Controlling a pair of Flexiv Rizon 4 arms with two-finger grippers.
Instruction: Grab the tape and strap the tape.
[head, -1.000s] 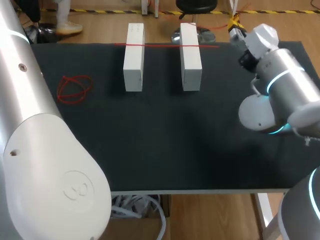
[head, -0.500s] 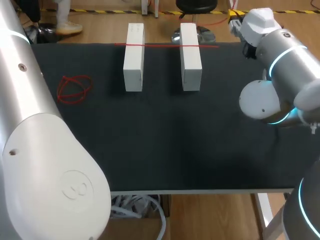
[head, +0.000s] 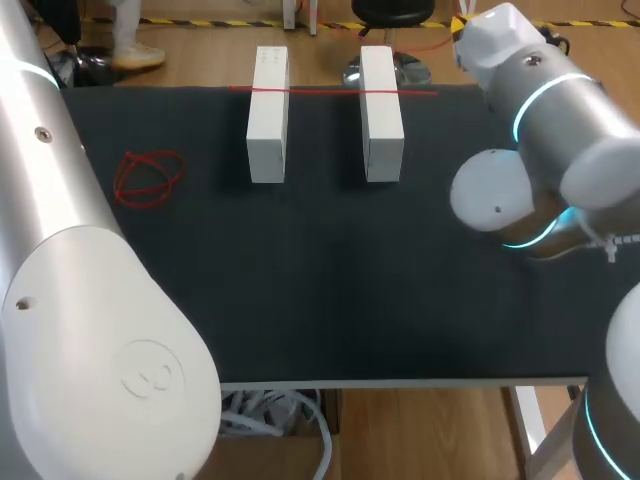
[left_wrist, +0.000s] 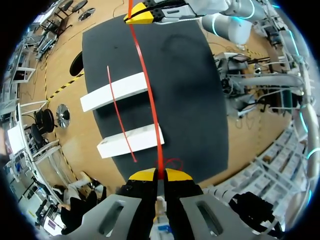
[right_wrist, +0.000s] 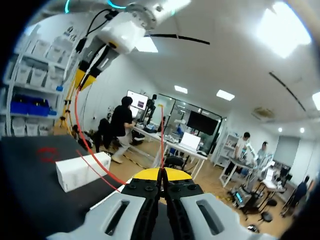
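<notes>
counted on the black table (head: 330, 280): two white blocks, first block (head: 267, 120) and second block (head: 381, 115); three thin red tapes. the taut tape (left_wrist: 147, 85) is clamped at each end, above the blocks, by the left gripper (left_wrist: 160, 174) and the right gripper (right_wrist: 161, 176), fingertips pressed together. the flat tape (head: 325, 90) lies across both blocks; the coiled tape (head: 150, 175) lies apart beside the first block.

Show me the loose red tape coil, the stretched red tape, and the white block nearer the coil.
loose red tape coil (head: 148, 180), head view, middle of the tangle.
stretched red tape (left_wrist: 150, 100), left wrist view, midway along its span.
white block nearer the coil (head: 268, 115), head view, middle of its top face.
</notes>
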